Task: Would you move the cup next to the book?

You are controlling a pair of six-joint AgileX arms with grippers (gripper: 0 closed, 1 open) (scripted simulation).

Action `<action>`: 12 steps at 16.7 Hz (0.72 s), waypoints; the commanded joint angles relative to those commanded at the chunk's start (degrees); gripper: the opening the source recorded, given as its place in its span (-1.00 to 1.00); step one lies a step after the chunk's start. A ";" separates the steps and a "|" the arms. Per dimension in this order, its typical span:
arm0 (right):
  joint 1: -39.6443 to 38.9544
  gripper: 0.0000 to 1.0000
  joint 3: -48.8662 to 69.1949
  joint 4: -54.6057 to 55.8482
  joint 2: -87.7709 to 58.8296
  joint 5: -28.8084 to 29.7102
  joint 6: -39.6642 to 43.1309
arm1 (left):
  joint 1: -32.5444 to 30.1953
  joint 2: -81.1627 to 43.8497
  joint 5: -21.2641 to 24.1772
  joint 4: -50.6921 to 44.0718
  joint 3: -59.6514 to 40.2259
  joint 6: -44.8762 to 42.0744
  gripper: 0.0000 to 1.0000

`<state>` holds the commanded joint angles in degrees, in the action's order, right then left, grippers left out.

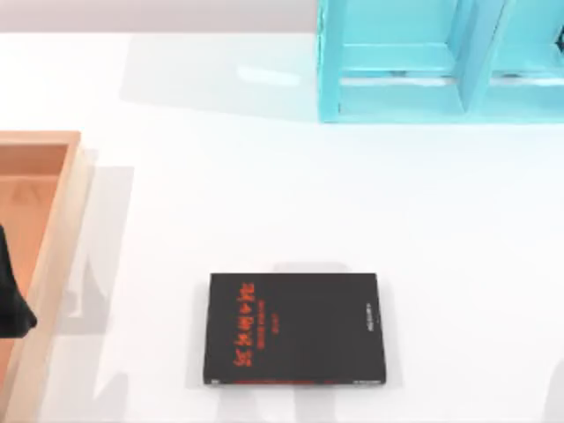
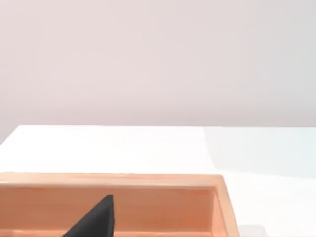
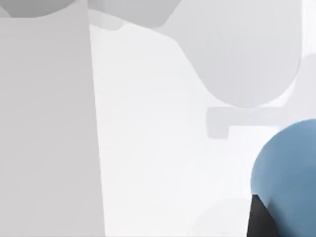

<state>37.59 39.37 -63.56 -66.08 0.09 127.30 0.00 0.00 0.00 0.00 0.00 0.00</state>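
White table (image 1: pixel 264 203) holds one book (image 1: pixel 295 328), one cup (image 3: pixel 289 173).

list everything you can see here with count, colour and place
book: 1, black with red-orange lettering, flat on the table near the front centre
cup: 1, blue, close in the right wrist view beside a dark finger
wooden tray: 1, light brown, at the table's left edge
shelf unit: 1, turquoise, at the back right
table: 1, white
left gripper: 1, dark, over the tray at the left edge
right gripper: 1, dark tip next to the cup
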 joint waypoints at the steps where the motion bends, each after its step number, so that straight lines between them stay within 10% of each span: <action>1: -0.88 -1.00 0.71 -0.22 -0.62 0.05 -1.09 | 0.00 0.00 0.00 0.00 0.00 0.00 1.00; 6: -11.28 -1.00 8.58 -2.51 -7.45 0.72 -15.36 | 0.00 0.00 0.00 0.00 0.00 0.00 1.00; 12: -31.01 -1.00 22.47 -6.60 -20.37 1.59 -51.01 | 0.00 0.00 0.00 0.00 0.00 0.00 1.00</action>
<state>6.58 61.84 -70.15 -86.45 1.68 76.29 0.00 0.00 0.00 0.00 0.00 0.00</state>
